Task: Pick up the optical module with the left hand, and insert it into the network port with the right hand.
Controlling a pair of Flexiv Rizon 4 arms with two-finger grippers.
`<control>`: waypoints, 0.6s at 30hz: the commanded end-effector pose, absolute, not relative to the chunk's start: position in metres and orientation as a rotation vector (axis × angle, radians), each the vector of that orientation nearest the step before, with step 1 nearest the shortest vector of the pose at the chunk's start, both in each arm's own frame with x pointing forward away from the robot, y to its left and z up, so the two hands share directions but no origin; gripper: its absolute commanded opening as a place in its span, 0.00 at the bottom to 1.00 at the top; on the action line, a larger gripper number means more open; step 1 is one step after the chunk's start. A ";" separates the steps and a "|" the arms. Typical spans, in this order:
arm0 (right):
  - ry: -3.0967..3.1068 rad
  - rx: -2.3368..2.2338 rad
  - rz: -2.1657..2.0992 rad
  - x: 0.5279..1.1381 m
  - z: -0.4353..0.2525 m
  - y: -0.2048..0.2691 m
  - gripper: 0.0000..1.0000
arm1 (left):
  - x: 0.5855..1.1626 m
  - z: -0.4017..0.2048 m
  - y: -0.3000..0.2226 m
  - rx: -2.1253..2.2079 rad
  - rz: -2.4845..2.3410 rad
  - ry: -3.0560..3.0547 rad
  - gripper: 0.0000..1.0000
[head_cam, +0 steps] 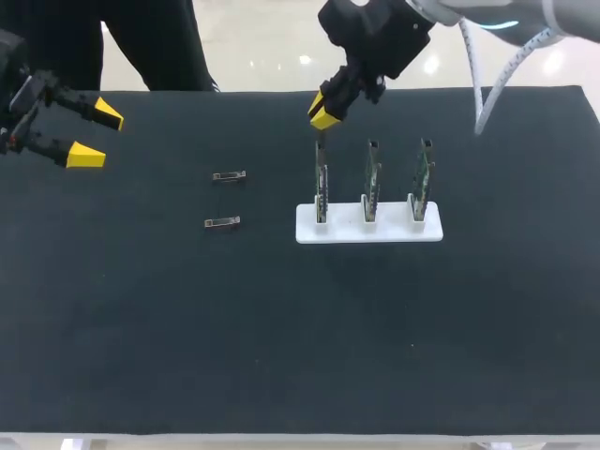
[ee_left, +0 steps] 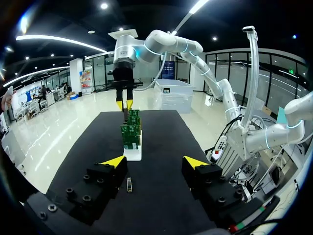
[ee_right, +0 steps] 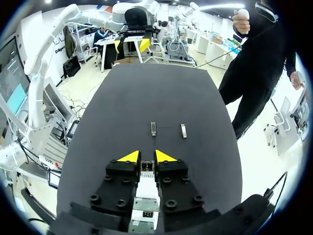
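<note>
Two optical modules [head_cam: 229, 176] [head_cam: 222, 223] lie left of the white holder [head_cam: 369, 233]. Your left gripper [head_cam: 97, 135] hangs wide open. The right gripper [head_cam: 323, 112] is above the first board's [head_cam: 322, 183] top; you cannot tell its grip.

Nothing readable is showing anywhere on the bench [head_cam: 281, 328]. The green boards [head_cam: 372, 183] standing in the white holder [head_cam: 368, 234] are carrying marks too small to make out. The optical module [ee_right: 146, 167] pinched in the jaws of the right gripper [ee_right: 147, 158] is showing no legible print.
</note>
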State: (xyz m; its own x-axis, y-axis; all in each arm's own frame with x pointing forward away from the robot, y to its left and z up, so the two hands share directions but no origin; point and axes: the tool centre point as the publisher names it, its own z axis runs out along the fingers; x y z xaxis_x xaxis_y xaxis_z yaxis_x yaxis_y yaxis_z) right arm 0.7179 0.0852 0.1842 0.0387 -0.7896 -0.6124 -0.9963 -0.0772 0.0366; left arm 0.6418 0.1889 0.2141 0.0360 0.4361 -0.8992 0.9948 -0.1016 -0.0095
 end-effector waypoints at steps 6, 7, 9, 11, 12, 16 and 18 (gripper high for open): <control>1.791 -1.928 0.701 0.724 0.183 0.086 0.00 | 0.643 0.214 0.189 1.626 -1.026 1.477 1.00; 1.792 -1.930 0.701 0.724 0.183 0.086 0.00 | 0.643 0.214 0.189 1.626 -1.026 1.477 1.00; 1.795 -1.931 0.706 0.724 0.184 0.086 0.00 | 0.643 0.214 0.189 1.626 -1.026 1.477 1.00; 1.796 -1.931 0.707 0.725 0.184 0.086 0.00 | 0.643 0.214 0.189 1.626 -1.026 1.477 1.00; 1.796 -1.931 0.708 0.725 0.185 0.087 0.00 | 0.643 0.214 0.189 1.626 -1.026 1.477 1.00; 1.794 -1.931 0.710 0.725 0.185 0.087 0.00 | 0.643 0.214 0.189 1.626 -1.026 1.477 1.00; 1.791 -1.932 0.709 0.725 0.185 0.088 0.00 | 0.643 0.214 0.189 1.626 -1.026 1.477 1.00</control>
